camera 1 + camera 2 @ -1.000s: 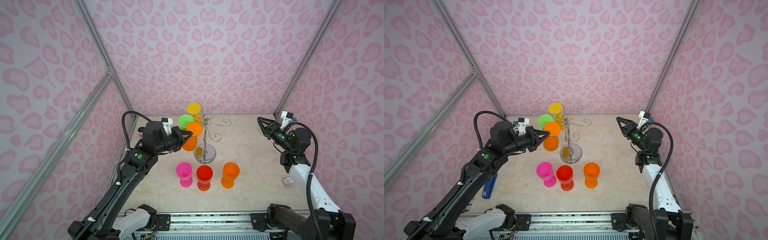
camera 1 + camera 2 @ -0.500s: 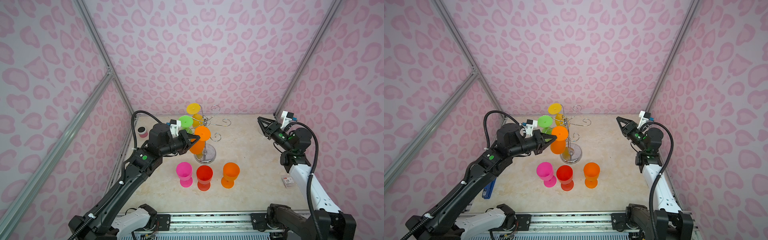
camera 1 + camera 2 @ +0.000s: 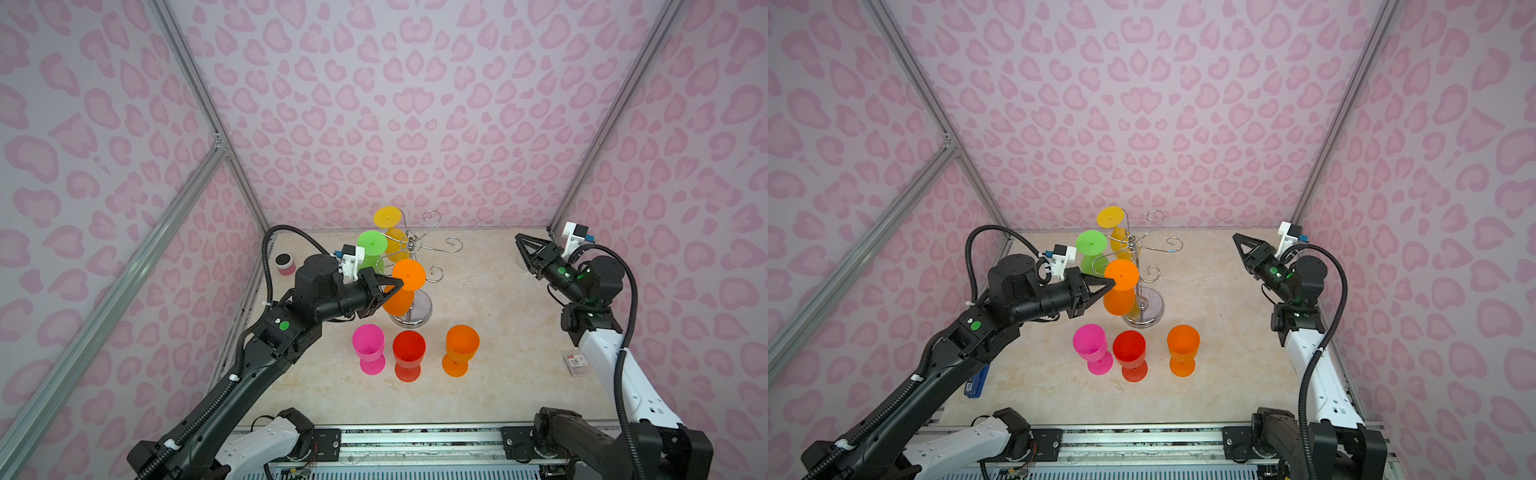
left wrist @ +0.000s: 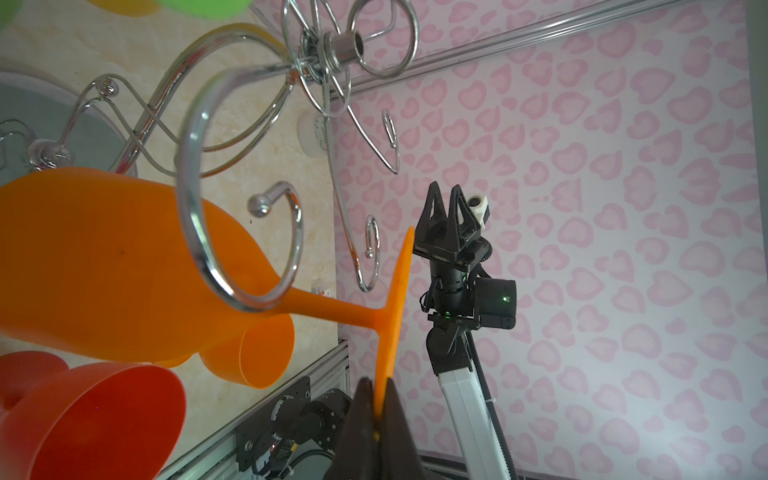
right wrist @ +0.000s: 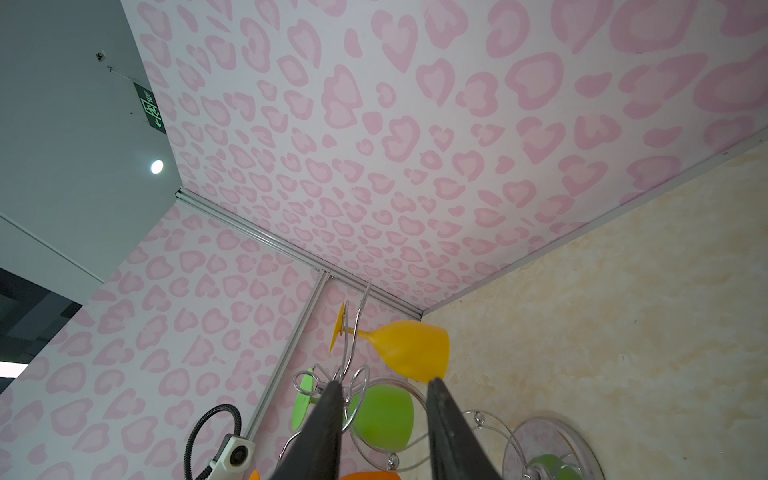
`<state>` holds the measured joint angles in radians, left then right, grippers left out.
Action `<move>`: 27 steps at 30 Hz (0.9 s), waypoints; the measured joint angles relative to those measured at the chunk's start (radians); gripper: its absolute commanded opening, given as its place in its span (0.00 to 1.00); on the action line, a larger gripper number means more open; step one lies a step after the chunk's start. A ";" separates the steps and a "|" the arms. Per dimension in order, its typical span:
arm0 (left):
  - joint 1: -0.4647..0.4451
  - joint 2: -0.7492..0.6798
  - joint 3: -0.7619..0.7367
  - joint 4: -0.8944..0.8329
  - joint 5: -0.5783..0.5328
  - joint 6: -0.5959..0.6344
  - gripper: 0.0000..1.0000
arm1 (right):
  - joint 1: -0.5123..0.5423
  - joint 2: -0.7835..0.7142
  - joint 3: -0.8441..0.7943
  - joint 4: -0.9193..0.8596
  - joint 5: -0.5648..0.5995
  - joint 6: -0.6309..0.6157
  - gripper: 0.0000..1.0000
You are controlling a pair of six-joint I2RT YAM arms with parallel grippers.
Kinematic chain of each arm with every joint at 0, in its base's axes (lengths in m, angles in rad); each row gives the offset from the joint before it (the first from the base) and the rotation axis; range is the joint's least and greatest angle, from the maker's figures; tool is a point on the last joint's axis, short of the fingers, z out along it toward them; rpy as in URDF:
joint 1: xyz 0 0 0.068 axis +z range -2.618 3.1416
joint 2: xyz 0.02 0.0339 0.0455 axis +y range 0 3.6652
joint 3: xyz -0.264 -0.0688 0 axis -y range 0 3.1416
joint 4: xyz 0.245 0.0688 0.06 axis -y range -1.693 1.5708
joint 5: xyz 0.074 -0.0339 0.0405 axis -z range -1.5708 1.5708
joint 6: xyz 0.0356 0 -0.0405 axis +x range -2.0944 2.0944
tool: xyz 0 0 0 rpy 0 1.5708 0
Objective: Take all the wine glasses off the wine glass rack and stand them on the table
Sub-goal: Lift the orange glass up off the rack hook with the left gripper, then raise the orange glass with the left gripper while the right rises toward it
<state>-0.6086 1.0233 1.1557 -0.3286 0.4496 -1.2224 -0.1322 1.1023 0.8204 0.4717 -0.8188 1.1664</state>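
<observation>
My left gripper (image 3: 397, 286) is shut on the foot rim of an upside-down orange wine glass (image 3: 409, 273), held just in front of the chrome wine glass rack (image 3: 415, 316). In the left wrist view the flat foot is pinched between the gripper's (image 4: 376, 392) fingers. There the glass's stem (image 4: 332, 305) sits at the curled end of a rack arm (image 4: 195, 232); whether they touch I cannot tell. A green glass (image 3: 371, 243) and a yellow glass (image 3: 387, 217) hang on the rack. My right gripper (image 3: 517, 237) is open and empty at the far right.
Three glasses stand upright in a row in front of the rack: pink (image 3: 368, 340), red (image 3: 409, 347) and orange (image 3: 462, 340). A small pink jar (image 3: 284, 264) sits by the left wall, a small packet (image 3: 575, 363) near the right arm and a blue object (image 3: 978, 380) under the left arm.
My left arm has carried the orange glass to the right, from the rack's left side to in front of its pole. The right arm has stayed still.
</observation>
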 measured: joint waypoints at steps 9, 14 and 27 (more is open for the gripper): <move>-0.010 -0.065 0.026 -0.035 0.074 0.000 0.02 | 0.005 -0.005 0.015 0.000 0.000 0.009 0.35; -0.011 -0.085 0.050 -0.037 0.138 -0.001 0.02 | 0.024 -0.011 0.028 0.000 0.008 0.010 0.35; -0.010 -0.114 0.236 0.075 0.206 0.040 0.02 | 0.143 -0.037 0.086 -0.040 0.057 -0.018 0.39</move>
<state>-0.6189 0.9092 1.3914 -0.2535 0.6559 -1.1828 0.0113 1.0649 0.9062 0.4313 -0.7616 1.1484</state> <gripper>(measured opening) 0.064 0.377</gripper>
